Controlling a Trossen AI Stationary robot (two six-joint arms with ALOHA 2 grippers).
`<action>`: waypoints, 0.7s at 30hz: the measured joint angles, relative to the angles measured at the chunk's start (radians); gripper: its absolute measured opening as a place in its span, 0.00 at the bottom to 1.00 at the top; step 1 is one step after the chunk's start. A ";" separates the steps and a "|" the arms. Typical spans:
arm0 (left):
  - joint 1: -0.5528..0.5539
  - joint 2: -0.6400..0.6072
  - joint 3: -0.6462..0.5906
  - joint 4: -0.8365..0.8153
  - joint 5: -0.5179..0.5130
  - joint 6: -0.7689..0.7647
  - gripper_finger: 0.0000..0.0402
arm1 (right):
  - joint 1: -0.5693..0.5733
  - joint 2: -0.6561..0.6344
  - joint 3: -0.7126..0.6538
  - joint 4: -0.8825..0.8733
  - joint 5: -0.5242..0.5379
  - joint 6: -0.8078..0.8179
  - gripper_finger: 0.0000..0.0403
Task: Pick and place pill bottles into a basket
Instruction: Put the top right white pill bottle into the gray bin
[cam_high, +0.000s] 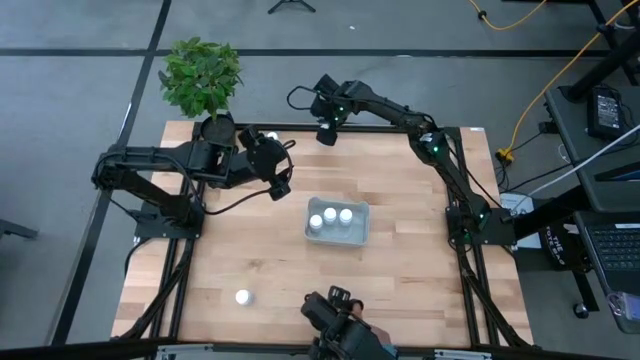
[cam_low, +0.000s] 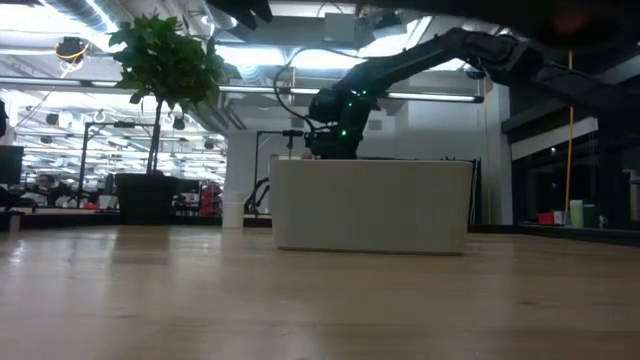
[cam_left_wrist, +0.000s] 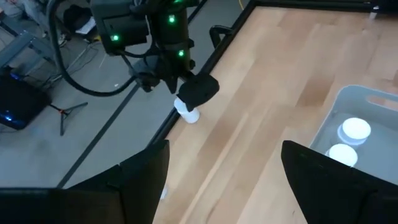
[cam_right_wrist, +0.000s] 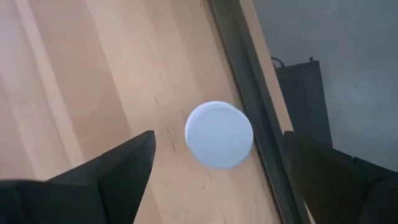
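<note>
The basket (cam_high: 338, 223) sat just right of the table's centre in the high view, holding three bottles (cam_high: 331, 217) in its upper half. Bare wood (cam_high: 400, 280) lay on every side of it, so it stood well clear of all four table edges. A lone bottle (cam_high: 242, 297) stood at lower left, near the bottom edge, with open board around it.

The right gripper (cam_high: 327, 135) hung at the top edge of the table, upper centre of the frame. In the right wrist view its fingers (cam_right_wrist: 106, 174) were spread apart, with a white cap (cam_right_wrist: 219, 135) between them, untouched, close beside the dark rim (cam_right_wrist: 249, 99). The left wrist view showed the same bottle (cam_left_wrist: 187, 112) at the table's edge, directly under that gripper.

The left gripper (cam_high: 281, 184) hovered left of the basket, its fingers (cam_left_wrist: 146, 171) wide apart and empty. A plant (cam_high: 201, 78) stood at the table's upper-left corner.
</note>
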 joint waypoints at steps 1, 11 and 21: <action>0.000 0.000 0.000 0.000 0.009 0.000 0.75 | 0.000 0.005 0.000 0.004 0.000 0.000 0.87; 0.000 0.000 0.000 0.000 0.020 -0.003 0.75 | 0.000 0.055 0.000 0.027 -0.010 -0.027 0.82; 0.000 0.000 0.000 0.000 0.039 -0.002 0.75 | 0.000 0.065 -0.001 0.031 -0.023 -0.029 0.43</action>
